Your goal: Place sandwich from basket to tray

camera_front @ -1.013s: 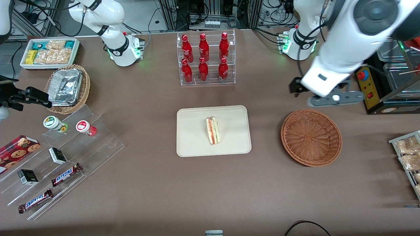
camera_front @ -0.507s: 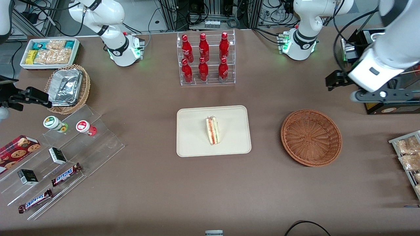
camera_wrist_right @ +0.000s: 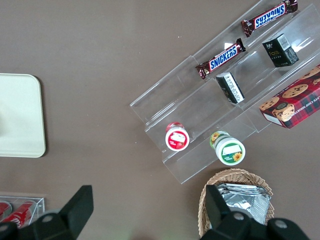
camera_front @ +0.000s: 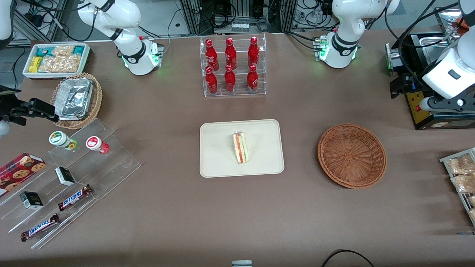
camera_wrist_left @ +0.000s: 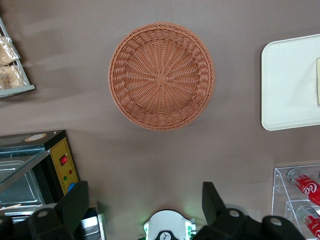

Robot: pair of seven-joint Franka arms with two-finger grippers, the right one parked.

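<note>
The sandwich (camera_front: 241, 148) is lying on the tray (camera_front: 219, 163), at about the tray's middle, with its striped red and green filling edge facing up toward the front camera. The tray is sitting on the brown table (camera_front: 237, 215) nearer the front camera than the clear rack of red bottles (camera_front: 232, 66). The basket (camera_front: 351, 155) is resting beside the tray toward the working arm's end of the table, apart from it, and is holding nothing (its woven floor is showing bare in the wrist view (camera_wrist_left: 161, 76)). The gripper (camera_wrist_left: 145, 210) is hanging high above the table at the working arm's end, well apart from the basket and the tray, its two dark fingers (camera_wrist_left: 75, 204) standing spread wide with nothing between them; in the front view its body is showing near the yellow control box (camera_front: 417, 105). A corner of the tray (camera_wrist_left: 287, 85) and a sliver of the sandwich (camera_wrist_left: 318, 80) are showing in the wrist view too.
</note>
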